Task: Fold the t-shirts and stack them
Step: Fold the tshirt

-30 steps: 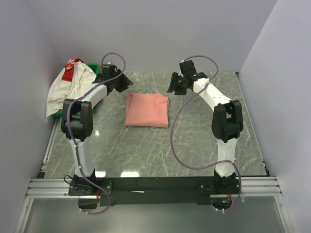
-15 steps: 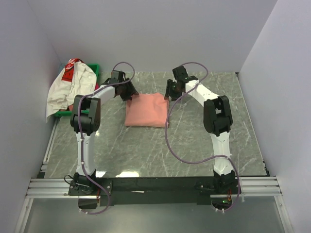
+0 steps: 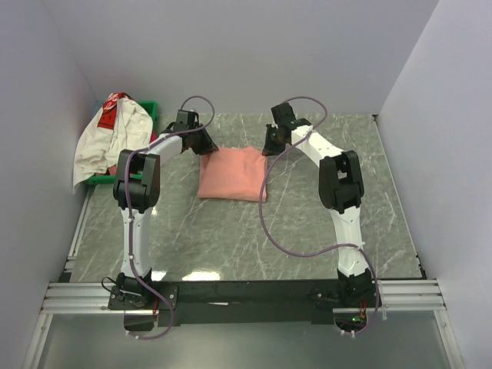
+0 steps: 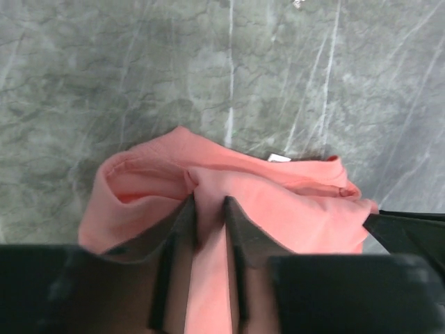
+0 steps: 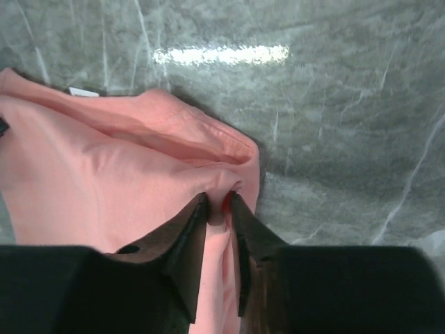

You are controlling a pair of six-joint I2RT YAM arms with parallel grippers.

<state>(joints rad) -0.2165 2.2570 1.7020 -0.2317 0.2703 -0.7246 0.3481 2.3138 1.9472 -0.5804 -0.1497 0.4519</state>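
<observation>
A folded salmon-pink t-shirt (image 3: 233, 174) lies in the middle of the marble table. My left gripper (image 3: 206, 147) sits at its far left corner, shut on a pinch of the pink cloth (image 4: 208, 209). My right gripper (image 3: 269, 147) sits at the far right corner, likewise shut on a bunched fold of the shirt (image 5: 221, 209). A white t-shirt with a red printed patch (image 3: 108, 138) is heaped over the green tray (image 3: 151, 110) at the far left. The magenta-pink shirt is out of view.
The green tray stands against the left wall at the back. Grey walls close in the table (image 3: 231, 238) on the left, back and right. Purple cables (image 3: 269, 223) loop from both arms over the table.
Both grippers have come down and inward onto the far corners of the salmon-pink shirt, and their jaws have closed on the cloth. The shirt's far edge is slightly bunched.
</observation>
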